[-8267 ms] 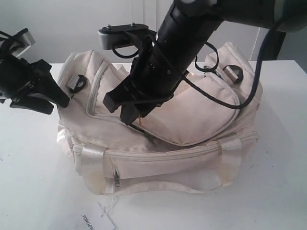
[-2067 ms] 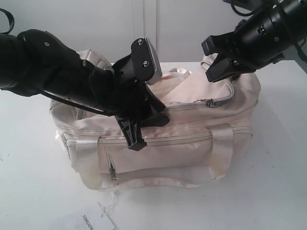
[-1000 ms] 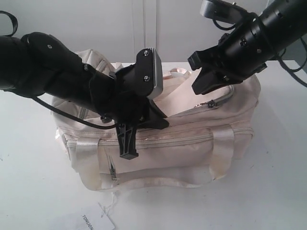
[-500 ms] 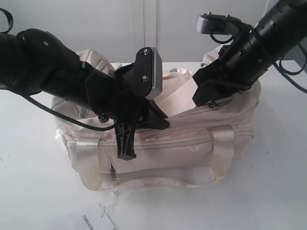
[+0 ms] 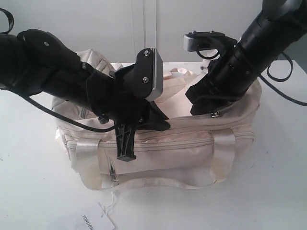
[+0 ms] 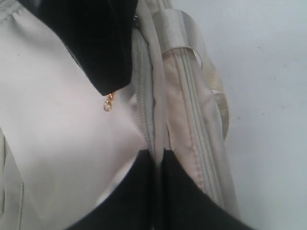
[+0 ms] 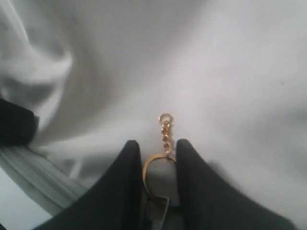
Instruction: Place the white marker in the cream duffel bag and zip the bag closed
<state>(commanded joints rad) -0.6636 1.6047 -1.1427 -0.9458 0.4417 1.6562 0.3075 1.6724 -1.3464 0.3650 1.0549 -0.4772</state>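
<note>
The cream duffel bag (image 5: 182, 143) sits on the white table. My left gripper (image 5: 125, 147) is shut on a fold of the bag's front top edge beside the zipper (image 6: 144, 115), its fingertips (image 6: 144, 160) pressed together on the fabric. My right gripper (image 5: 202, 108) rests on the bag's top towards the right end. Its fingers (image 7: 132, 158) are closing on the ring of the gold chain pull (image 7: 165, 128), and the chain (image 6: 109, 102) dangles from its tip. The white marker is not in view.
A flat white paper tag (image 5: 98, 221) with black letters lies on the table in front of the bag. The left arm (image 5: 53, 72) stretches across the bag's left half. Shiny cream straps (image 5: 223, 153) hang over the bag's front.
My right gripper has come down and leftward from above the bag's right end onto its top, at the zipper pull. The left gripper has kept its hold on the front edge.
</note>
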